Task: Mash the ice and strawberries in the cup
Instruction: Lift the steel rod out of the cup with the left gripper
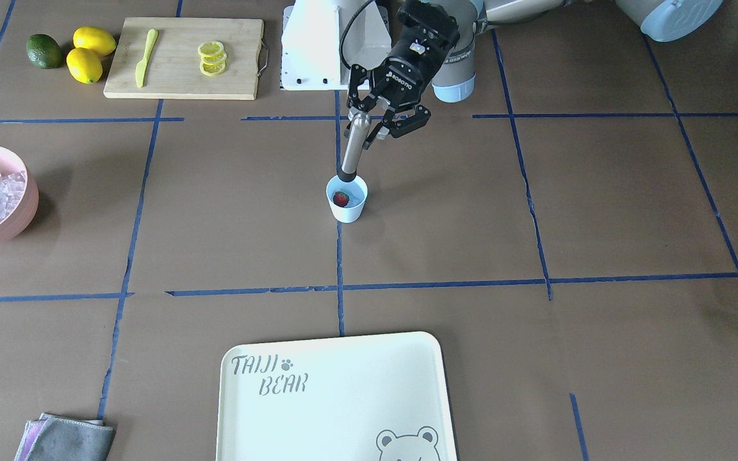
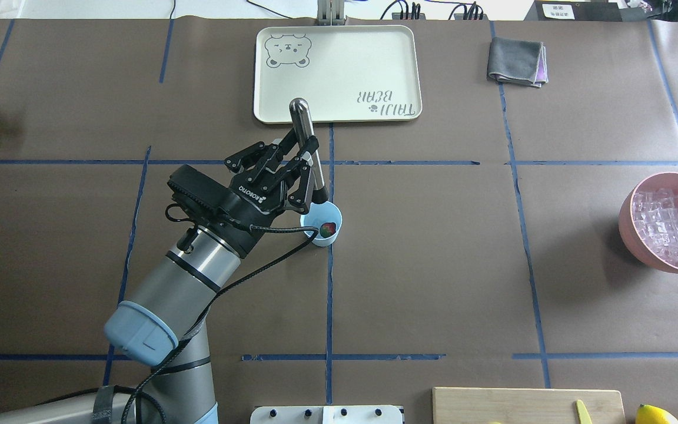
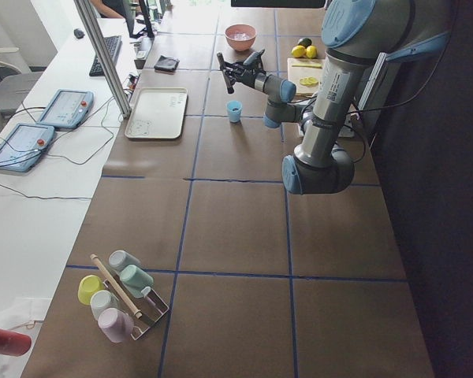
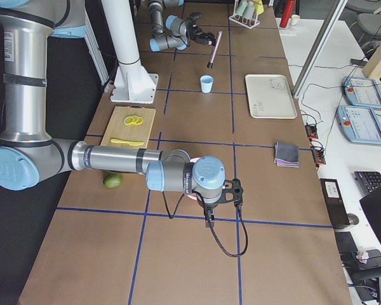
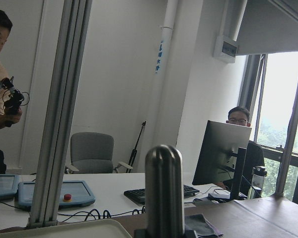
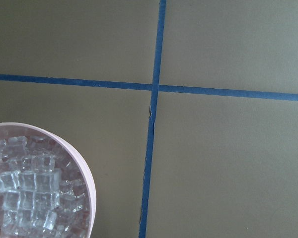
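left gripper [image 2: 308, 154]: jaws pinched in most of the way, clamped on the shaft of a metal muddler [image 1: 351, 150]. muddler is tilted, rounded top sticking out past the fingers, black end pointing down

cup [image 1: 347, 200] stands upright straight under the muddler's black end. both side views show a gap between that end and the rim, so no contact. cup is lower than the left gripper and just beside it in the overhead view

strawberry [image 1: 341, 198] lies inside the cup, below the muddler end

ice [image 2: 668, 227] is heaped in a pink bowl [image 2: 639, 250], well apart from the left gripper, out on the robot's right side

right gripper [image 4: 232, 192]: hangs above that bowl, caught only in the right side view. its wrist cam shows just the bowl rim and ice beneath it, and it is fully open, holding nothing
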Available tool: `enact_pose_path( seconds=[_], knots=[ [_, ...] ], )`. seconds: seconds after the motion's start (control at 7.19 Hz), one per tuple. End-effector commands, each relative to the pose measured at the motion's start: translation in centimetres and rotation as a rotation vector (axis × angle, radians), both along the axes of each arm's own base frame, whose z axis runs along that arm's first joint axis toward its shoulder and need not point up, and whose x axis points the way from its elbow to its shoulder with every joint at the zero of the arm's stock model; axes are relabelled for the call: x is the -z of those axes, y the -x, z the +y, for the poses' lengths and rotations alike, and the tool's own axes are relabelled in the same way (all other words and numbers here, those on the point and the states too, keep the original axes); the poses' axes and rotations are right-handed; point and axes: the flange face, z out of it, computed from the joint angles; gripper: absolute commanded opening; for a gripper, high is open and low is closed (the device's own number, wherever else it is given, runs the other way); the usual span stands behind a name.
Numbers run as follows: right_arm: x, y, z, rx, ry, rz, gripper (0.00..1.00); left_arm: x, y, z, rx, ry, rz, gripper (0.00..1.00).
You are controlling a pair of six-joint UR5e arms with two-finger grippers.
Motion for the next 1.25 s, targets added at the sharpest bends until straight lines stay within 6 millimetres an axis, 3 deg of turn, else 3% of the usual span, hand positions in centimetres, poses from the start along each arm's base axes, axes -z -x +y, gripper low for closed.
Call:
enact_pose_path(
  seconds=[0.0,0.14,0.42,0.56,0.7,1.11],
  knots=[
    [-0.6,0.0,0.1,0.005,0.004,0.004,0.99,3.4,4.2,-0.4,-0.037,0.057,0.053,0.0],
    [-0.6,0.0,-0.1,0.006,-0.001,0.006,0.99,3.1,4.2,-2.3,-0.143,0.113,0.082,0.0],
    [-0.4,-0.1,-0.2,0.005,-0.005,0.006,1.0,-1.2,6.5,-5.6,-0.251,0.189,0.098,0.0],
    [-0.3,0.0,-0.2,0.002,-0.002,0.004,1.0,-3.8,8.3,-8.2,-0.318,0.279,0.077,0.0],
    [-0.3,-0.1,-0.2,0.001,-0.002,0.006,1.0,-5.2,10.6,-10.7,-0.377,0.352,0.069,0.0],
    [-0.1,-0.1,-0.4,-0.001,-0.003,0.004,0.99,-14.4,20.3,-16.7,-0.564,0.705,-0.024,0.0]
  ],
)
